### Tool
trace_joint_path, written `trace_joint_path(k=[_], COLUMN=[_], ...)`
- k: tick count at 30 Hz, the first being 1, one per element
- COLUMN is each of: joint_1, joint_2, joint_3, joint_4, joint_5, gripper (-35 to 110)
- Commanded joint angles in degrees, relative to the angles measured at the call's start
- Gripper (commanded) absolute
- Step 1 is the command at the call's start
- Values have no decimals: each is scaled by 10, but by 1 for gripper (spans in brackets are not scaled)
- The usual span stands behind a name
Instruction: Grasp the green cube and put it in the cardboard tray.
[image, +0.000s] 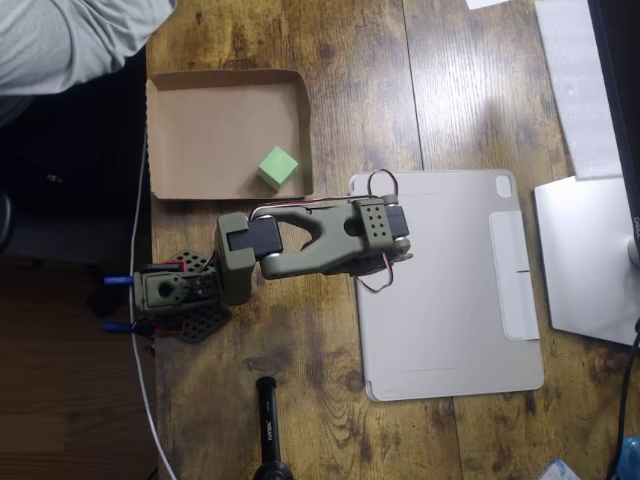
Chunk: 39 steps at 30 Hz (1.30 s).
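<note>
Cube sits in the tray, arm folded up beside it.

From above, the green cube (277, 167) rests on the flat bottom of the cardboard tray (185, 125), near its lower right corner and just inside the low folded rim. The olive arm (320, 235) lies bent over the wooden table (350, 60), partly above the grey tablet (450, 290); I cannot make out its fingers, so whether they are spread or closed I cannot tell. The placing looks done to me; a good finish is simply backing away without nudging the thin rim. The cube is matte and sharp-edged, the tray plain brown card, and the table rough-grained.
</note>
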Motion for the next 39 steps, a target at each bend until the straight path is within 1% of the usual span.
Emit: trace_joint_path(k=[1, 13, 23, 29, 39], joint_1=[6, 4, 10, 4, 10], joint_2=[21, 35, 26, -12, 4], joint_3=[3, 25, 24, 9, 25], joint_4=[2, -40, -39, -24, -52], joint_5=[10, 40, 40, 37, 50], gripper=[0, 0, 0, 0, 0])
